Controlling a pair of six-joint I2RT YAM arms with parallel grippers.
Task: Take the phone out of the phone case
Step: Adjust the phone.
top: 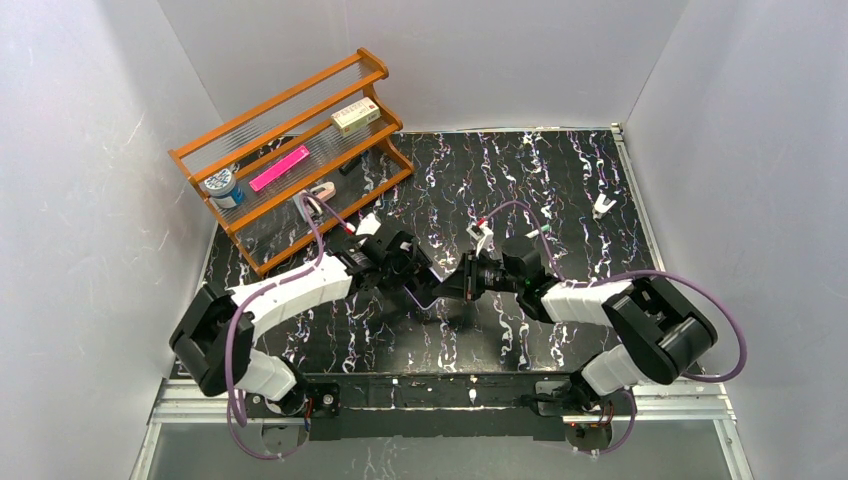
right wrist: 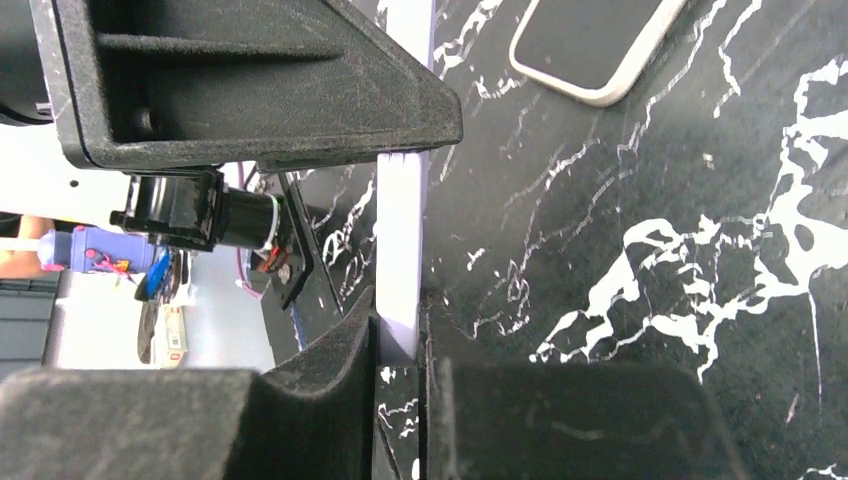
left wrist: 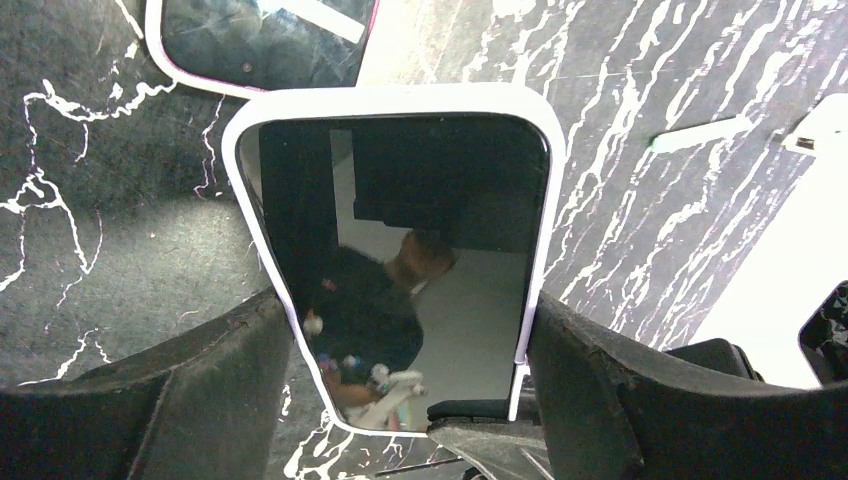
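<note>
A slip is judged the chief risk. The right pincer [right wrist: 400, 335] is closed on only a thin strip of the white phone case [right wrist: 402, 250], seen edge-on between its pads. If the rim is peeled too briskly, that strip could be drawn out of the pinch.

A second hazard is posed by the left pincer [left wrist: 405, 330], which is clamped across the width of the case, one finger on either side. Pressure there may be squeezing the rim onto the phone [left wrist: 400, 240] — the case would then be held shut just where it is meant to be opened. Should the two be pulled against each other before the rim is freed, the load could be twisted out of the left grip and dropped onto the table [right wrist: 650, 300]. A second handset [right wrist: 590, 45] lies flat beyond the right pincer's tips, well apart from them, and could be struck by a swing.

The phone is seated in its case between the left pincer's fingers, screen turned back toward that wrist, and appears to be held clear of the table.

The left arm [top: 290, 290] and right arm [top: 590, 300] are reached forward and bent inward, so the pincers meet nearly tip to tip — the right closing across the case's thickness, the left across its width.
</note>
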